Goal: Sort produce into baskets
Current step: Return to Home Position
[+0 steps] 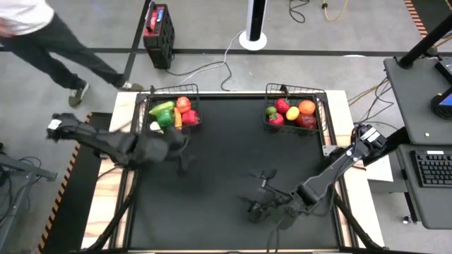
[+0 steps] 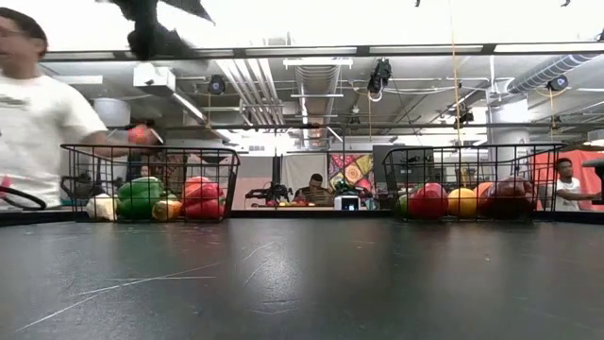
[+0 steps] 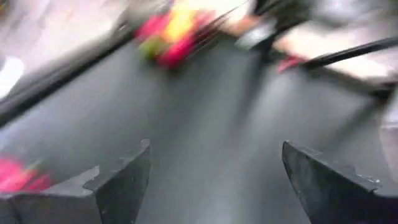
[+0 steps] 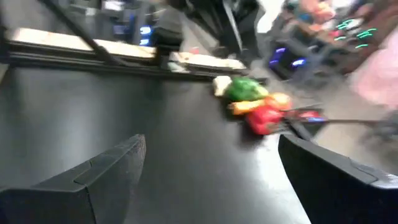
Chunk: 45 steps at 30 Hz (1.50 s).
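Two dark wire baskets stand at the table's far edge. The left basket (image 1: 151, 107) holds green, red, orange and white produce (image 1: 174, 113). The right basket (image 1: 323, 113) holds red, green, yellow and orange produce (image 1: 291, 113). Both baskets also show in the low view, the left one (image 2: 85, 168) and the right one (image 2: 401, 170). My left gripper (image 1: 185, 161) hangs over the mat just in front of the left basket, open and empty (image 3: 214, 155). My right gripper (image 1: 256, 208) is over the mat's near right part, open and empty (image 4: 211, 146).
The black mat (image 1: 226, 176) covers the table between the baskets and the near edge. A person in a white shirt (image 1: 42, 35) walks past the table's far left corner and also shows in the low view (image 2: 38, 132). A desk with a keyboard (image 1: 431, 169) stands to the right.
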Available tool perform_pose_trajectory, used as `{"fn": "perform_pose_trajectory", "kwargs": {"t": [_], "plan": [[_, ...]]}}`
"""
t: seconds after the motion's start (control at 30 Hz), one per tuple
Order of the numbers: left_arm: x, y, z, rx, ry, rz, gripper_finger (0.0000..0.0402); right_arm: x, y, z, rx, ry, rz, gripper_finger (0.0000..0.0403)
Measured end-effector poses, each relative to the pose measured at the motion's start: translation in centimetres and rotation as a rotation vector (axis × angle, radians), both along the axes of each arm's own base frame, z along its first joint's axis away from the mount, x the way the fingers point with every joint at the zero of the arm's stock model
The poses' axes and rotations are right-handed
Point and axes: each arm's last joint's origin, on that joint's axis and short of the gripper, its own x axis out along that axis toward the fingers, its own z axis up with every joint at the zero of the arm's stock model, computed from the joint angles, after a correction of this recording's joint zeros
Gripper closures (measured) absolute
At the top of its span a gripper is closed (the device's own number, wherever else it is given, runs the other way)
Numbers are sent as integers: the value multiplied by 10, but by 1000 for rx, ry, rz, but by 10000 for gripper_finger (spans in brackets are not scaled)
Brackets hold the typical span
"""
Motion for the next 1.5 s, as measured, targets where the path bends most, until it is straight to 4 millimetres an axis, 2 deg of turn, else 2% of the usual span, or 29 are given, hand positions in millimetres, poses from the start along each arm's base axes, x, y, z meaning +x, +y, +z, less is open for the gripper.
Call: {"fn": "perform_pose_trajectory", "kwargs": {"t": [0.13, 0.2, 0.27, 0.37, 0.5, 0.6, 0.77, 0.9, 1.07, 1.23, 1.5], "plan": [[7, -59, 0, 168, -392, -201, 63, 23, -14, 3, 60, 9, 176, 44], [9, -78, -5, 273, -559, -285, 63, 39, -22, 2, 73, -16, 322, 44], [9, -86, -13, 346, -662, -324, 63, 53, -33, -3, 70, -44, 446, 44], [16, -78, -23, 357, -689, -265, 63, 64, -48, -5, 59, -113, 563, 44], [25, -50, -41, 388, -557, -185, 63, 66, -73, -12, 63, -159, 542, 44], [22, -23, -36, 385, -577, -163, 63, 62, -91, -23, 61, -154, 504, 44], [2, 15, -35, 371, -585, -179, 63, 42, -120, -33, 87, -203, 446, 44], [-24, 32, -41, 360, -552, -122, 63, 14, -141, -38, 112, -196, 402, 44], [-61, 36, -36, 368, -641, -86, 63, -29, -159, -30, 119, -251, 424, 44], [-91, 40, -41, 377, -598, -21, 63, -69, -168, -27, 116, -318, 419, 44], [-126, 42, -46, 361, -641, 14, 63, -121, -177, -41, 147, -403, 419, 44]]}}
